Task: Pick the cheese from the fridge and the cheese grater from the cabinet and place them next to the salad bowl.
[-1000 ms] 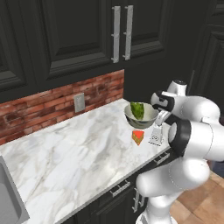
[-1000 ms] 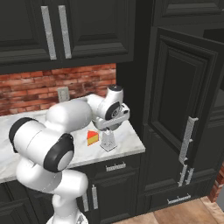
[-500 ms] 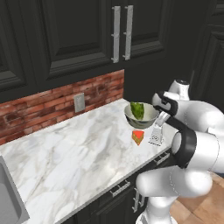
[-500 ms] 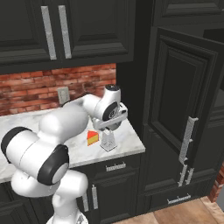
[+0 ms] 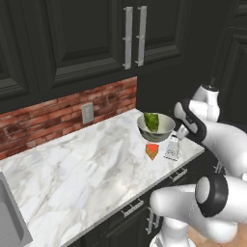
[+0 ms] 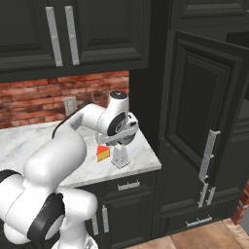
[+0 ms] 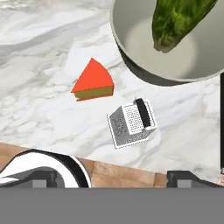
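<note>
Cheese lies flat on marble table, near the table's right end, close to the front edge. Red rind faces up in hand view, yellow side showing. Cheese grater stands just beside it, on the side nearer the front edge, w/ a narrow strip of marble between them; not touching. In left base view the grater sits right of the cheese, by the front right corner.

Salad bowl is behind both, toward the wall, grey metal w/ a green lettuce leaf inside. Bowl rim is near the cheese and grater but apart from each.

Tool hangs above the grater and cheese, looking down on them; jaws spread wide, nothing between them, released. Dark tips show at the bottom of hand view, one each side.

Brick backsplash w/ an outlet runs behind the table. Black upper cabinets w/ silver bar handles above. Tall black cabinet stands right of the table end, door ajar. Sink corner at the table's left end.
</note>
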Tool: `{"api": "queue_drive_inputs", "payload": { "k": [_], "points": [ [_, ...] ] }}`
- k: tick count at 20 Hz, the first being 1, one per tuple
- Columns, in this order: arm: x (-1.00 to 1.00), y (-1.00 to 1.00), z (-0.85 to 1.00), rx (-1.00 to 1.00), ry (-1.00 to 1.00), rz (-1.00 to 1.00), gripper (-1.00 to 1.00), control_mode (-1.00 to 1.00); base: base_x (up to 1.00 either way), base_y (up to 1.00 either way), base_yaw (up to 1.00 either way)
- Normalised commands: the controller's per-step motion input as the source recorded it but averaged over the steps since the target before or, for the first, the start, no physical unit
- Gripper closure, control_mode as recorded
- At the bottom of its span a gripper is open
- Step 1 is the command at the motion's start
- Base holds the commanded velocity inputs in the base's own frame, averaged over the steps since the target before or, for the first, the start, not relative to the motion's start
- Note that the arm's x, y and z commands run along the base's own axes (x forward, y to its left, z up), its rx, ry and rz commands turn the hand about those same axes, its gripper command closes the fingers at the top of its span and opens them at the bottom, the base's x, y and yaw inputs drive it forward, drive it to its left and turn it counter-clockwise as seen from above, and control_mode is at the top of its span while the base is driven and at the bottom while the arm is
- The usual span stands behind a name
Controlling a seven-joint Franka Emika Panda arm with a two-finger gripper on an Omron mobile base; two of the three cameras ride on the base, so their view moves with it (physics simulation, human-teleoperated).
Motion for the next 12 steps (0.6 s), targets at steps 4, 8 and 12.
{"api": "queue_drive_inputs", "payload": {
  "k": [4,8,12],
  "points": [
    [-0.74,0.55,0.47,0.0,-0.08,-0.1,-1.0,-1.0,0.0,0.0,0.0],
    [-0.49,0.58,0.16,0.0,-0.01,-0.1,-1.0,-1.0,0.0,0.0,0.0],
    [-0.03,0.27,0.04,0.0,0.1,-0.23,-1.0,-1.0,0.0,0.0,0.0]
  ]
}}
